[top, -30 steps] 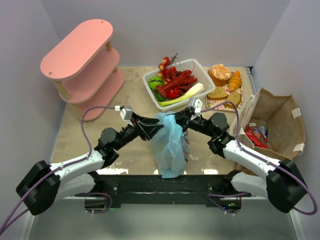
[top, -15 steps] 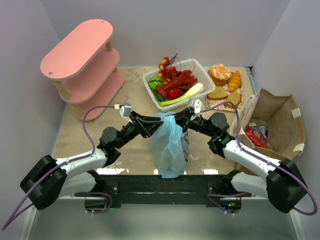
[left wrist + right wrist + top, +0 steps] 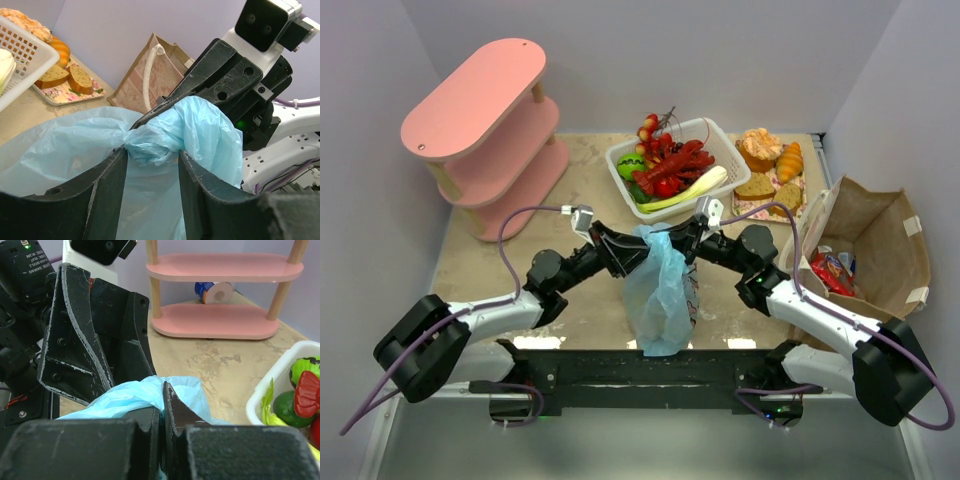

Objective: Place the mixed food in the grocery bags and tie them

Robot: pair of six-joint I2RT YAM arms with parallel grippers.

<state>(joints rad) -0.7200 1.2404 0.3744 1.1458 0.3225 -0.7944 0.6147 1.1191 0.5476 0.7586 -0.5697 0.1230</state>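
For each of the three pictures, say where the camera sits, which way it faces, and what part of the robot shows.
Top: above and behind, looking down; both arms, blue bag, white basket.
Left wrist: faces the right gripper; own fingers straddle the bag.
Right wrist: faces the pink shelf; own fingers pinch the bag; left gripper ahead.
All three views show the bag.

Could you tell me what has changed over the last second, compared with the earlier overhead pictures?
The left arm swung inward: its elbow and wrist moved right and toward the far side, bringing the left gripper closer around the bunched top of the light-blue bag. The right gripper stayed shut on the bag's top. The bag, basket, brown paper bag and pink shelf stayed put.
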